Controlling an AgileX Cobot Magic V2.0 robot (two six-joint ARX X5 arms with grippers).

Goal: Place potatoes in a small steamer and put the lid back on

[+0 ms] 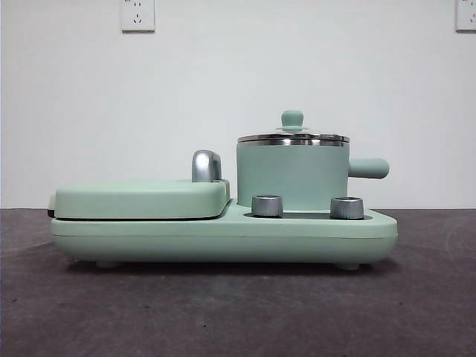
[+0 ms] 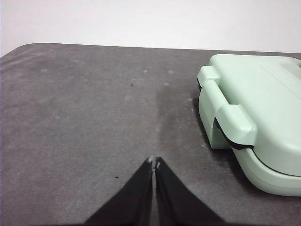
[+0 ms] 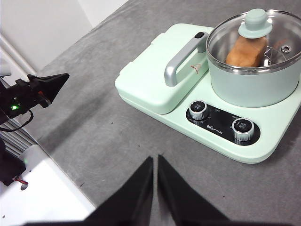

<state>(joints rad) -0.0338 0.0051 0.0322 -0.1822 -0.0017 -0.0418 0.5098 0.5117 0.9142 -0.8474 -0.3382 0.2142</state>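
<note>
Potato (image 3: 244,52) only partly seen thru lid (image 3: 256,33); steamer (image 3: 256,70) cut by frame edge; griddle (image 2: 263,113) cropped too.

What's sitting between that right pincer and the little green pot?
In the right wrist view, bare grey table, then the cooker's base with two silver dials, lie between the right pincer and the small steamer.

lid (image 3: 254,35) on small steamer (image 3: 256,80) | potato (image 3: 244,52) inside

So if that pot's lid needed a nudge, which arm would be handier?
Probably the right: the right gripper faces the lid on the small steamer. The left gripper sees only the griddle.
</note>
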